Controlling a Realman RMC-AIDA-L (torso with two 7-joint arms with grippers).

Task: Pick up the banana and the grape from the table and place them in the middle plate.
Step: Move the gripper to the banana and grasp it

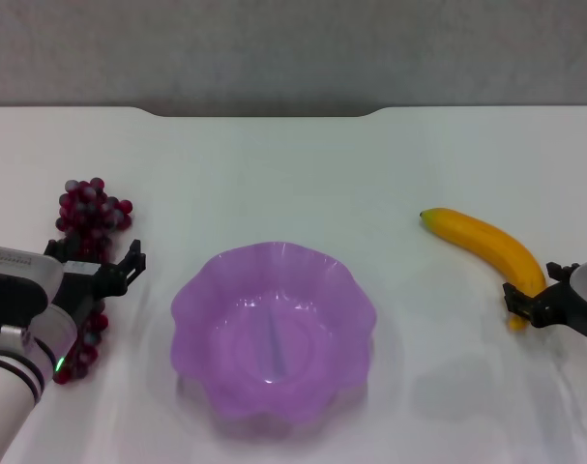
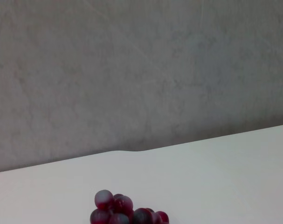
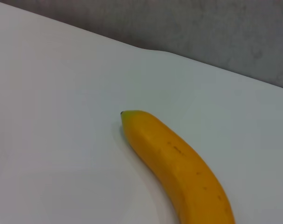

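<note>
The left end effector (image 1: 104, 274) is straddling the middle of the long bunch of small dark red-purple grapes (image 1: 88, 227), which is lying on the plain white table (image 1: 303, 164) to the left of the translucent purple scalloped plastic plate (image 1: 272, 329). Its fingers are sitting apart on either side of the bunch, apparently lined up for a grasp that is not yet closed. The right end effector (image 1: 533, 300) is sitting at the near end of the single curved yellow banana (image 1: 486, 249), which is lying on the table well to the right of the plate, its far tip pointing toward the wall. Those fingers are apart, not clamped on the fruit. The plate is holding nothing, so both fruits are waiting to be lifted and carried inward.
</note>
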